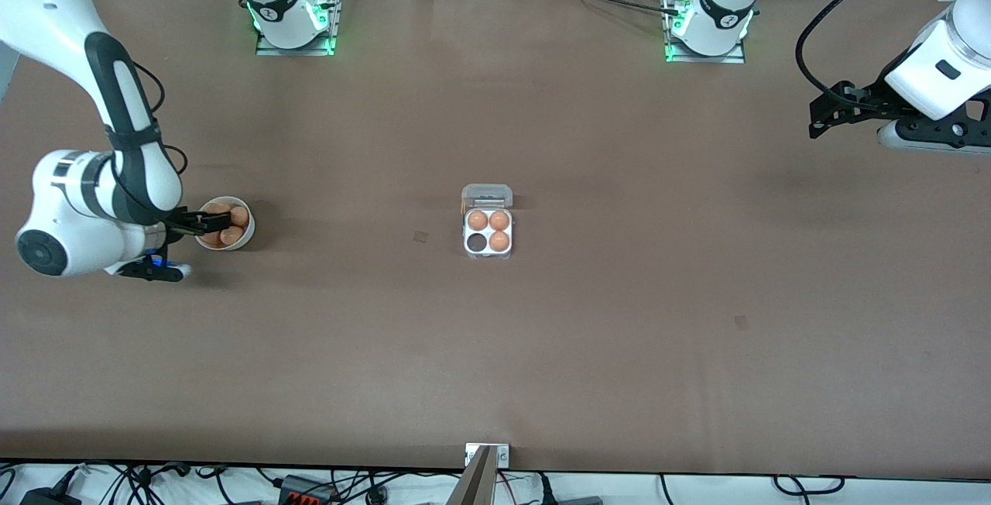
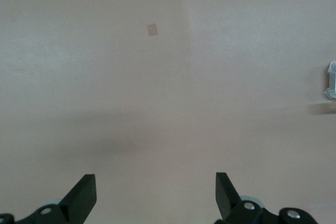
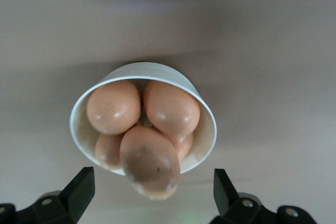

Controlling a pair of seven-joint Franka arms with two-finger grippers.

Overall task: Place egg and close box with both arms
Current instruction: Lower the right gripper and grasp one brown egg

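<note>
The box (image 1: 488, 253) is a small white four-cell carton in the middle of the table, with its clear lid (image 1: 486, 197) hinged open. It holds three brown eggs (image 1: 499, 241), and one cell (image 1: 476, 242) is empty. A round white bowl (image 1: 245, 238) near the right arm's end holds several brown eggs (image 1: 239, 216). My right gripper (image 1: 210, 220) is open over the bowl. In the right wrist view the gripper (image 3: 152, 174) has its fingers wide apart on either side of the topmost egg (image 3: 149, 161), not touching it. My left gripper (image 1: 819, 127) is open and waits over bare table.
Two small tan patches (image 1: 420, 236) (image 1: 741, 322) mark the brown table. The arm bases (image 1: 293, 25) (image 1: 708, 32) stand along the edge farthest from the front camera. A metal bracket (image 1: 488, 455) sits at the nearest edge. The left wrist view shows bare table and one patch (image 2: 152, 29).
</note>
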